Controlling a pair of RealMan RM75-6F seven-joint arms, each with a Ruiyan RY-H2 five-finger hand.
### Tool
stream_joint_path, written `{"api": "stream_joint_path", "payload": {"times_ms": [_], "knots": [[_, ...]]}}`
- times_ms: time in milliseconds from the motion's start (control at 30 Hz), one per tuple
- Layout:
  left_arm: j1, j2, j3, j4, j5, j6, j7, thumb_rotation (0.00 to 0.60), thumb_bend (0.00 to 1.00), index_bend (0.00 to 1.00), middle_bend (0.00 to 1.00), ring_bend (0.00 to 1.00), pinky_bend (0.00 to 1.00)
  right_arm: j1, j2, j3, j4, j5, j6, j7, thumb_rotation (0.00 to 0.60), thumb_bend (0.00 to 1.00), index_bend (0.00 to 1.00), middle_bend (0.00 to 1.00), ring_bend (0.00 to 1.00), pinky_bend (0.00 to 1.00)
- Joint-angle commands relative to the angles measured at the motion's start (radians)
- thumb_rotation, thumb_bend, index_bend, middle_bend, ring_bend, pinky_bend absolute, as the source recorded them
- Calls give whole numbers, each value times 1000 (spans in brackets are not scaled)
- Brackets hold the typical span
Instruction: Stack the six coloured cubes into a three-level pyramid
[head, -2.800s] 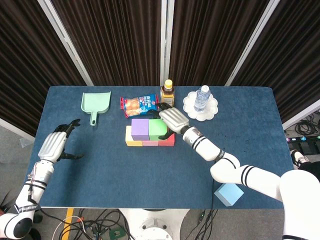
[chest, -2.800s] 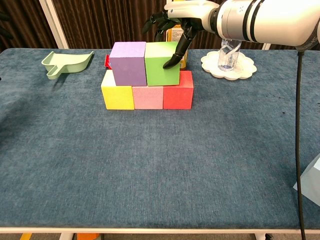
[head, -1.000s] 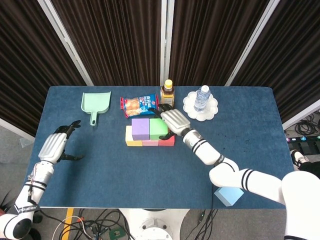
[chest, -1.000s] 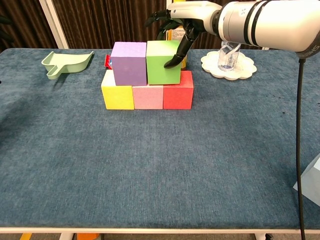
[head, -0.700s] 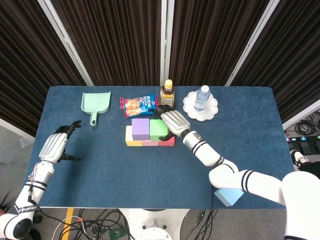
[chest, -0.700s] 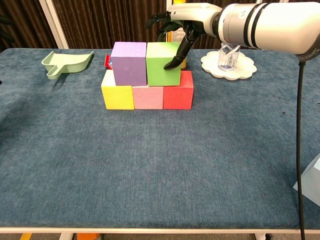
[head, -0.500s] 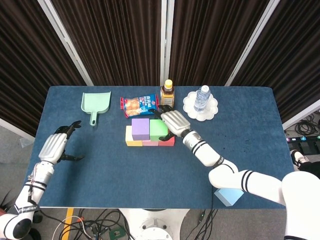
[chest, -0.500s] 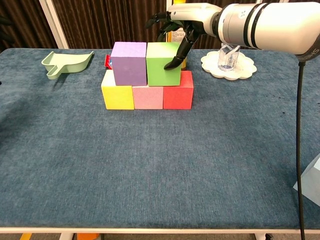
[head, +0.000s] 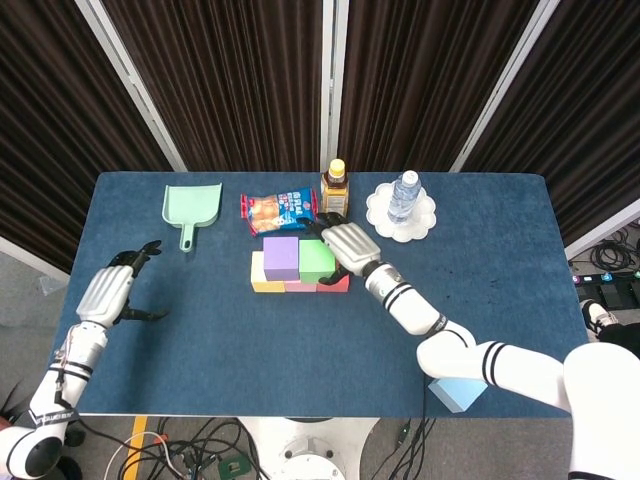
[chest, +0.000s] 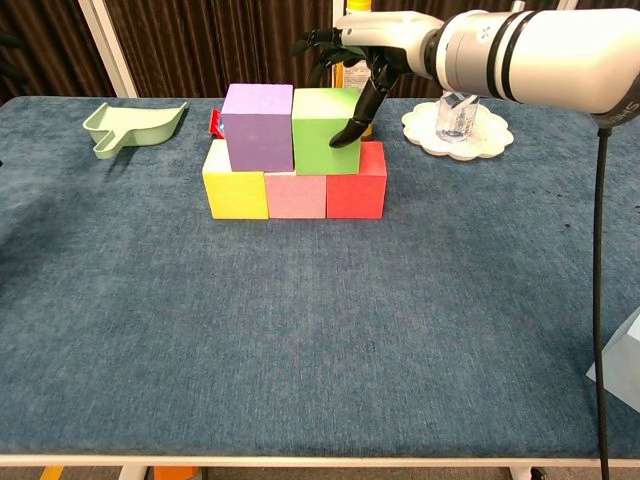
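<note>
Yellow (chest: 235, 192), pink (chest: 296, 194) and red (chest: 356, 182) cubes form a row on the blue table. On top of them sit a purple cube (chest: 258, 126) and a green cube (chest: 325, 130), side by side. My right hand (chest: 360, 50) reaches over the green cube (head: 317, 258): its thumb presses the cube's front face and its fingers curl behind the top. A light blue cube (head: 457, 388) lies at the table's front right edge. My left hand (head: 108, 290) hovers at the left side, fingers apart, holding nothing.
A mint dustpan (head: 192, 208) lies at the back left. Behind the stack are a snack bag (head: 278, 210), an amber bottle (head: 335, 185) and a water bottle (head: 402, 198) on a white plate (chest: 485, 137). Bare cloth spreads in front of the stack.
The green cube is still under my right hand, whose thumb now sits slightly lower on its front. The left hand has stayed put.
</note>
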Motion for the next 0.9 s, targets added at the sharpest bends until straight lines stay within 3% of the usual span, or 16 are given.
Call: {"api": "stream_joint_path", "payload": {"times_ms": [33,233,567,900], "knots": [[-2,2,-1,0,8,1,-2,600,37,76,149,189,117,-5,13,-1,-17,5,5,-8,600,38,0,143,0,0],[-36,19,-29,-1,48,-24,-55,600,34,78,149,189,117,-40,89,13,-114,-6,47,1,600,31,0,97,0,0],[-197,-39,-100,79,133,-157,-228,600,3,103,149,188,110,-209,342,13,-363,-79,190,67,600,30,0,102,0,0],[-345,-173,-131,133,21,-286,-130,600,0,76,99,130,110,-336,469,-13,-421,-184,268,185,600,29,0,105,0,0]]}}
